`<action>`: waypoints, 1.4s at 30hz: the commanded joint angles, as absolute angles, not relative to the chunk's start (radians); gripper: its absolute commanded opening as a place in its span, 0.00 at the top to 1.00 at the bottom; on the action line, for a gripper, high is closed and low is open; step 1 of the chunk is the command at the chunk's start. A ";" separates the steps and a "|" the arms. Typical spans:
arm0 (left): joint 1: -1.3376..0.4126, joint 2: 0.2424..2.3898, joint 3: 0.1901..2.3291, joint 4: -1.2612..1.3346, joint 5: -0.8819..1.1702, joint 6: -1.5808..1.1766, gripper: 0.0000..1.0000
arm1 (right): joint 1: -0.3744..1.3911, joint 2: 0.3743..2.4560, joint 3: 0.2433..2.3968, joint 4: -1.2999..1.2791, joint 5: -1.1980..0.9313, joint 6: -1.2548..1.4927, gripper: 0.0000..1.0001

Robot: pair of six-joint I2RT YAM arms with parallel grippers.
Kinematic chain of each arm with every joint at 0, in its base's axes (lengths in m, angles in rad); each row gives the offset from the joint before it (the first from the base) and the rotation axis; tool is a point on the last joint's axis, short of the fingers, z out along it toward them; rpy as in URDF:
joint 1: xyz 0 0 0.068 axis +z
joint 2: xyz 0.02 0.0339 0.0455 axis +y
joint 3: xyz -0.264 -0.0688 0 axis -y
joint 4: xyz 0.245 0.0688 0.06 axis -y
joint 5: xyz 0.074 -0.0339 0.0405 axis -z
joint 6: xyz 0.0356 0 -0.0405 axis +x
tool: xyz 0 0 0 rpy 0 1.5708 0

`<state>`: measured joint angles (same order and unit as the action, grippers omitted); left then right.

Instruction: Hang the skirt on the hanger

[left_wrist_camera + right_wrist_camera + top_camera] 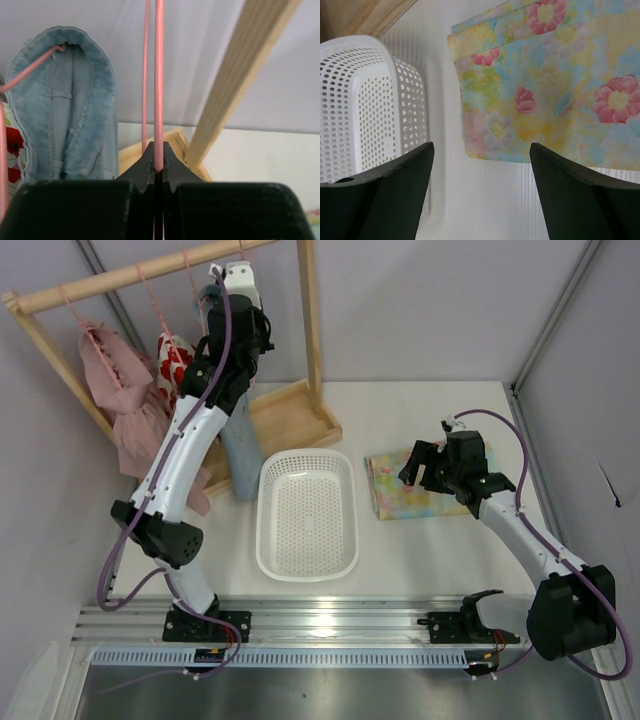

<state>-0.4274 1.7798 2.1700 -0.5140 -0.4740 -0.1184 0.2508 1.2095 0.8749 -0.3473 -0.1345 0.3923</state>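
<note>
The left gripper [158, 167] is pinching the thin pink hanger [159, 75] up by the wooden rack [240, 75], next to a blue denim garment [65, 110]. The skirt [550, 85] lies folded flat on the table [442, 130], just beside the white basket [405, 90]. The right gripper [481, 155] hangs over the skirt's edge with its fingers spread wide.

left arm [185, 440] raised high | left gripper [159, 167] clamped on the hanger [159, 75] | right gripper [481, 149] wide apart, seemingly low
</note>
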 commanded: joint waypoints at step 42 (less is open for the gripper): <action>-1.147 1.497 1.292 -0.207 -0.782 -0.883 1.00 | 0.101 1.020 0.792 -0.402 -0.061 0.489 0.13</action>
<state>-1.1183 1.4117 1.2449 -0.2913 -0.5987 -0.7826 0.1459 1.0752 0.7727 -0.3946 -0.0441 0.4587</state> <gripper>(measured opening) 0.040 0.865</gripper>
